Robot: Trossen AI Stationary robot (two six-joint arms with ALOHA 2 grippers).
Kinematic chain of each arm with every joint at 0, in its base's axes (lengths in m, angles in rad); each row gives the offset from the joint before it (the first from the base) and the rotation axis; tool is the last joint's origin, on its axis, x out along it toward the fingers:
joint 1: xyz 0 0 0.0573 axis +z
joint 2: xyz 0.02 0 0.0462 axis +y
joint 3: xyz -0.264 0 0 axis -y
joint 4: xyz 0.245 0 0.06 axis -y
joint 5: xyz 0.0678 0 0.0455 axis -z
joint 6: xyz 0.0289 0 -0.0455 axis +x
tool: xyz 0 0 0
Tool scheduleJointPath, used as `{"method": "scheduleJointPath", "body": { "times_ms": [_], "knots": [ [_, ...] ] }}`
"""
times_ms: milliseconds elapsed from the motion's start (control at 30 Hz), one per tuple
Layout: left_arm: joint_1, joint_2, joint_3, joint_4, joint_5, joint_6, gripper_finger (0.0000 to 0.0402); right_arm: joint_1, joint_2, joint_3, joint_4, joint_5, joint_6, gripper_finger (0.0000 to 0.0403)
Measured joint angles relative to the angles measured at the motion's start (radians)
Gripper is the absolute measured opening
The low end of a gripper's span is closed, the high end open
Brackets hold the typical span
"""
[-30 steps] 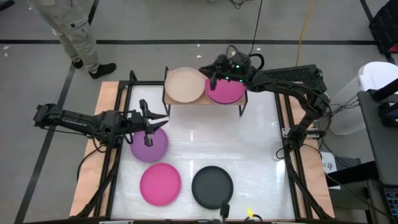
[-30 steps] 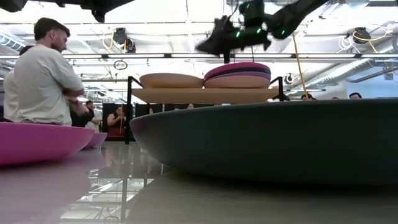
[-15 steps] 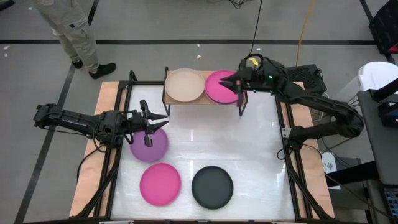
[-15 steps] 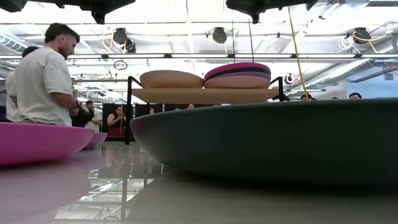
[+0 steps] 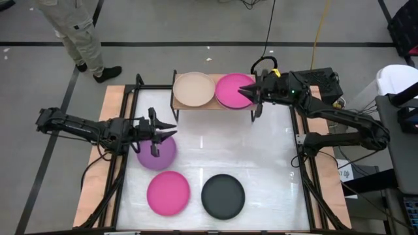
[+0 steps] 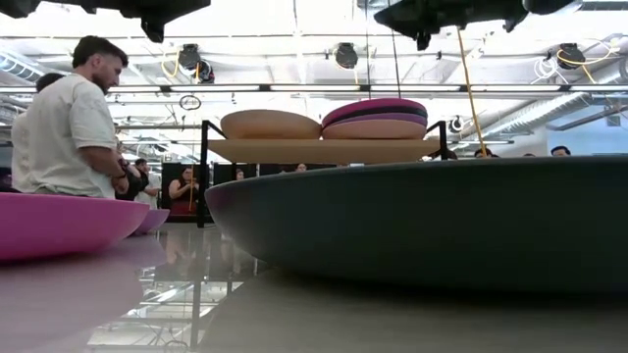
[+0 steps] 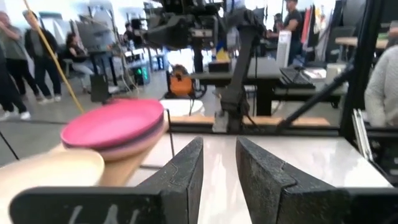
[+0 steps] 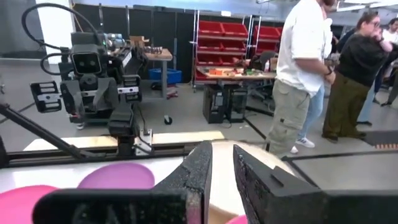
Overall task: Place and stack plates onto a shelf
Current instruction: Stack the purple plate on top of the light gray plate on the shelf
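Tabletop: shelf long axis runs left-right

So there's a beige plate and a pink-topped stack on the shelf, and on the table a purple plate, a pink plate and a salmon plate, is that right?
Not quite. The high view shows the third plate on the table is a black plate, not salmon. The rest holds: beige plate and pink-topped stack on the shelf, purple plate and pink plate on the table.

Looks like a robotics lab: red parts bins on racks, workbenches, people standing about.
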Motion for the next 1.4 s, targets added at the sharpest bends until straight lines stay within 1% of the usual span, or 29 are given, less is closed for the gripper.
{"method": "scheduleJointPath", "body": {
  "times_ms": [167,233,333,467,633,833,933,1200,1300,1400],
  "knots": [
    [-0.018,0.000,0.000,-0.122,0.000,-0.078,0.0101,0.000,0.000,-0.027,0.001,-0.009,0.004,0.0052],
    [-0.023,0.000,0.000,-0.186,0.000,-0.117,0.0101,0.000,0.000,-0.034,0.001,-0.041,0.005,0.0052],
    [-0.035,0.000,0.000,-0.316,0.000,-0.193,0.0101,0.008,-0.001,-0.048,0.002,-0.082,0.005,0.0052],
    [-0.044,0.027,0.000,-0.484,-0.042,-0.317,0.0101,0.037,-0.001,-0.068,0.002,-0.082,0.005,0.0052],
    [-0.044,0.130,0.000,-0.600,-0.035,-0.461,0.0101,0.083,-0.002,-0.075,0.002,-0.082,0.004,0.0052],
    [-0.044,0.291,0.009,-0.610,0.020,-0.565,0.0101,0.125,-0.002,-0.075,0.006,-0.081,-0.001,0.0052],
    [-0.048,0.370,0.056,-0.665,0.035,-0.625,0.0101,0.132,-0.002,-0.075,0.005,-0.080,-0.003,0.0052],
    [-0.061,0.618,0.333,-0.965,0.035,-0.780,0.0101,0.132,-0.002,-0.075,0.009,-0.080,-0.009,0.0052],
    [-0.061,0.696,0.401,-1.018,0.036,-0.848,0.0101,0.132,-0.002,-0.075,0.008,-0.080,0.007,0.0052],
    [-0.061,0.747,0.436,-1.027,0.051,-0.886,0.0101,0.132,-0.002,-0.075,-0.002,-0.080,0.028,0.0052]
  ]
}}
